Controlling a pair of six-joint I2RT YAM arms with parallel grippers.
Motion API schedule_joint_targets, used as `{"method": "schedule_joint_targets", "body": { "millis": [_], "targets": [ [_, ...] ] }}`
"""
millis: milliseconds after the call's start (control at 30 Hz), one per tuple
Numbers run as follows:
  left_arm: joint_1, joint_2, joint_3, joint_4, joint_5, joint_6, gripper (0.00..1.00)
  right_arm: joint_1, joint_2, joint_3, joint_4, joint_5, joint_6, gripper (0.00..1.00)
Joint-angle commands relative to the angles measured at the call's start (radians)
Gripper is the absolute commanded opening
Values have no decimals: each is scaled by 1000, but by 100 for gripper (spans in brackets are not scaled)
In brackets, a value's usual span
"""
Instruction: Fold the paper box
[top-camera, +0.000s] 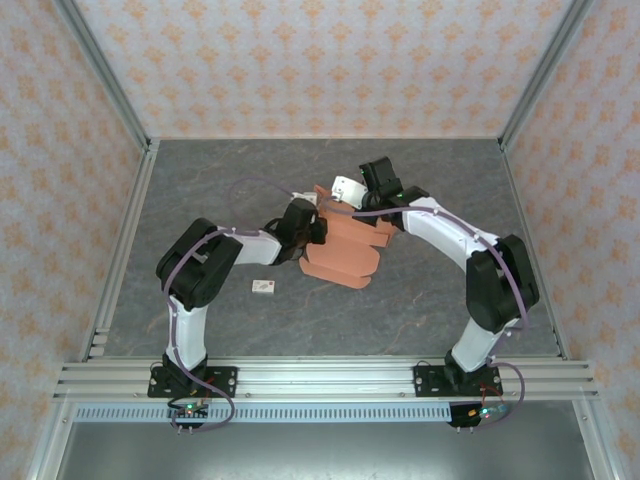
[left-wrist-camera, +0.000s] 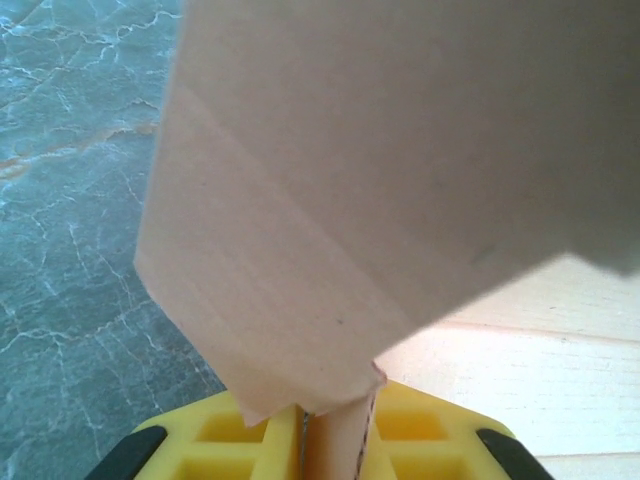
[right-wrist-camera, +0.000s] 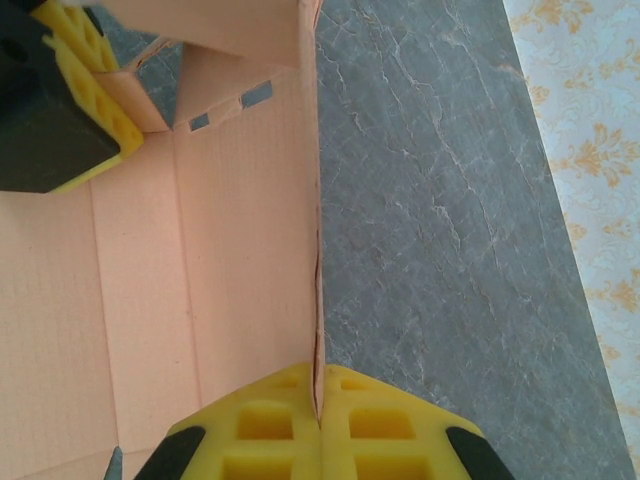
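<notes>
The paper box (top-camera: 345, 250) is salmon-orange cardboard, partly folded, in the middle of the table between both arms. My left gripper (top-camera: 310, 226) is at its left side, and in the left wrist view it (left-wrist-camera: 335, 425) is closing on a folded flap of the paper box (left-wrist-camera: 330, 200). My right gripper (top-camera: 347, 198) is at the box's far edge. The right wrist view has it (right-wrist-camera: 318, 405) shut on the thin edge of an upright wall (right-wrist-camera: 250, 250). There the left gripper's yellow fingers (right-wrist-camera: 92, 92) are closing on a flap at the top left.
A tiny white tag (top-camera: 263, 287) lies on the grey table (top-camera: 200, 200) left of the box, near the left arm's elbow. Patterned walls enclose the table on three sides, and an aluminium rail (top-camera: 320, 378) runs along the near edge.
</notes>
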Motion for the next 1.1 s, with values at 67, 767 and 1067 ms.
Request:
{"method": "schedule_joint_targets", "body": {
  "millis": [67, 767, 1067],
  "targets": [
    [-39, -5, 36, -101, -183, 28, 13, -2, 21, 51, -57, -35, 60, 0],
    [-162, 36, 143, -249, -484, 20, 3, -4, 56, 106, -118, -59, 130, 0],
    [-205, 88, 210, -329, -582, 47, 2, -4, 67, 114, -128, -57, 136, 0]
  ]
}}
